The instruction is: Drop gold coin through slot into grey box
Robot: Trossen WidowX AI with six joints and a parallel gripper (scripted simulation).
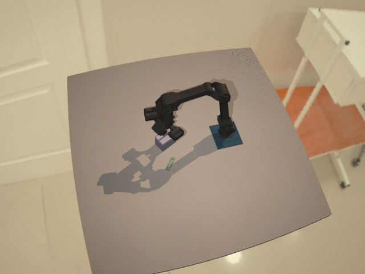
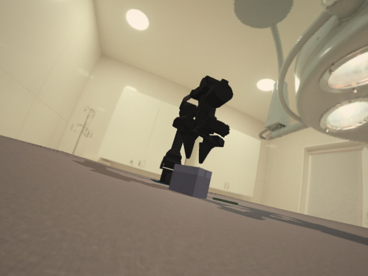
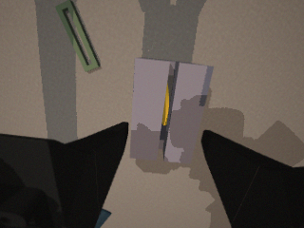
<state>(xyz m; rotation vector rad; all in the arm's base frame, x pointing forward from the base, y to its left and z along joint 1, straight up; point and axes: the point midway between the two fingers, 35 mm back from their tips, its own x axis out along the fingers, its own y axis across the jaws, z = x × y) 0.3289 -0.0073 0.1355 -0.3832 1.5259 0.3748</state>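
In the wrist view, the green holder (image 3: 78,36) lies at eleven o'clock, its groove bare. At centre sits the grey box (image 3: 169,110), with the gold coin (image 3: 165,107) showing as a thin sliver inside the slot (image 3: 169,106). The gripper (image 3: 164,138) hangs above the box, its jaws spread wide with nothing between them.
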